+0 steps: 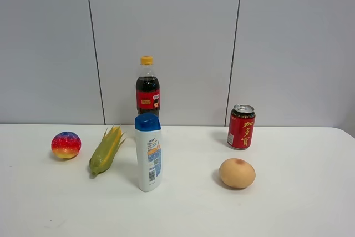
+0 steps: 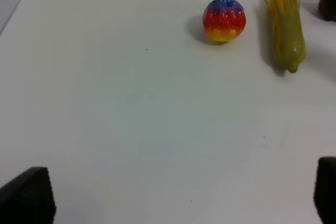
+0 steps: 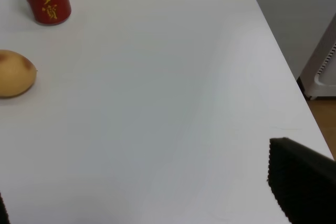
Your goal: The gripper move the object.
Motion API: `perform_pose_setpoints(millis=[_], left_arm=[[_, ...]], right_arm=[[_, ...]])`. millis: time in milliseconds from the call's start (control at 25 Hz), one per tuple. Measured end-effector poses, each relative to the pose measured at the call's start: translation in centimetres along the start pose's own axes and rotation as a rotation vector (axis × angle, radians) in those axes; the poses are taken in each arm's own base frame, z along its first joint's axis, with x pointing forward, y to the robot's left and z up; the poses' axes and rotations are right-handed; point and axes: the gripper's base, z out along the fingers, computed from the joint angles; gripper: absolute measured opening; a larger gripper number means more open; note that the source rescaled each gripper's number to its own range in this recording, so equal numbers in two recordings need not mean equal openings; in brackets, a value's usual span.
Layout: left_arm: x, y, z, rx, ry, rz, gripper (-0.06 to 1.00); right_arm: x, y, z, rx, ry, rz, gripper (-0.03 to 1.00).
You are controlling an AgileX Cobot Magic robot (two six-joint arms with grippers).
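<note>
The object is a small ball point(image 1: 66, 145), blue-purple on top fading to red and yellow, resting on the white table point(image 1: 183, 209) at the far left. In the left wrist view the ball point(image 2: 224, 20) lies well ahead of my left gripper point(image 2: 178, 203), which is open and empty, with only its black fingertips point(image 2: 29, 198) showing at the frame's corners. My right gripper point(image 3: 152, 203) is also open and empty, with one black finger point(image 3: 302, 182) showing. Neither gripper appears in the exterior high view.
A corn cob point(image 1: 106, 150) lies just right of the ball. A white shampoo bottle point(image 1: 148, 152) and a cola bottle point(image 1: 147, 88) stand mid-table. A red can point(image 1: 241, 126) and a tan peach-like fruit point(image 1: 237, 173) are on the right. The table's right edge point(image 3: 283, 72) drops off.
</note>
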Motion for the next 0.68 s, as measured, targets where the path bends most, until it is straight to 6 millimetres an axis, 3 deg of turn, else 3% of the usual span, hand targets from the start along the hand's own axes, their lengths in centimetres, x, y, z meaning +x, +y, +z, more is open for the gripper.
perform_pose_setpoints(millis=[680], left_arm=[[-0.04,0.0,0.0,0.0,-0.004,-0.003,1.0]], right_arm=[[0.0,0.0,0.0,0.0,0.0,0.0,1.0]])
